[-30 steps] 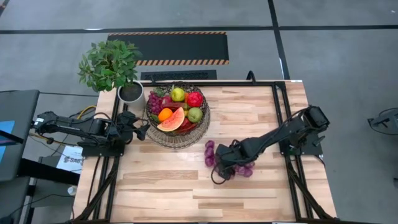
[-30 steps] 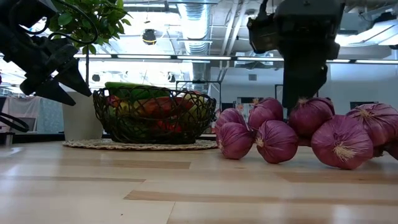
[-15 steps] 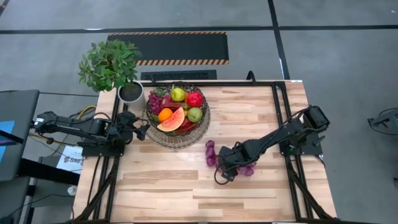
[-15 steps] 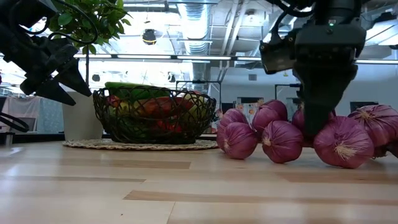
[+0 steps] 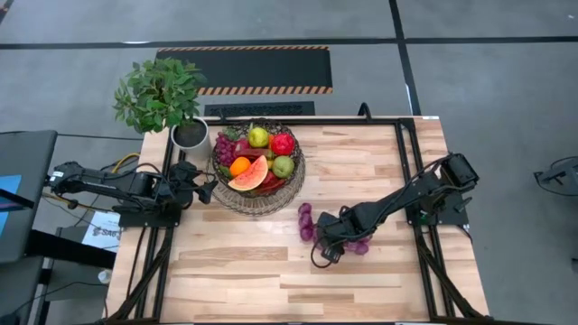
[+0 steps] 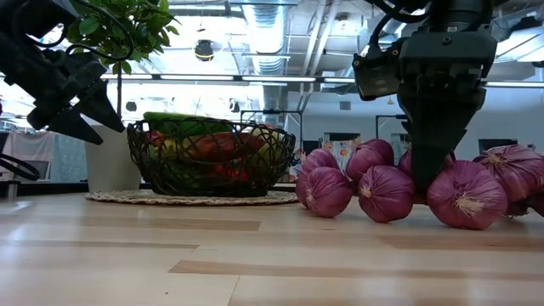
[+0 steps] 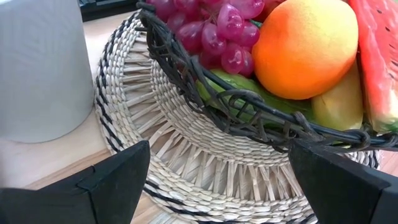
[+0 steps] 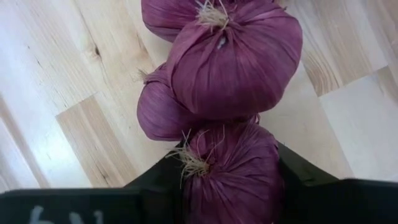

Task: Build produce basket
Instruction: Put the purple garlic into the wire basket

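Note:
The dark wire basket stands on a round woven mat at the table's far left and holds produce: a watermelon slice, an orange, grapes, a pear and a red apple. A bunch of purple onion-like bulbs lies on the wood near the table's middle. My right gripper is down in that bunch and shut on one bulb. My left gripper hangs open just left of the basket, a little above the mat's edge, touching nothing. My right gripper pinches one purple bulb between its two fingers, one finger on each side of it. The fingers come from above, pointing steeply down. The bulb lies low on the table among the other bulbs of the bunch.
A leafy potted plant in a white pot stands at the far left corner, close behind my left gripper. Bare wood lies along the near edge and at the far right.
My right gripper has come down onto the bunch of purple bulbs and now stands low among them. The bulbs still lie on the table.

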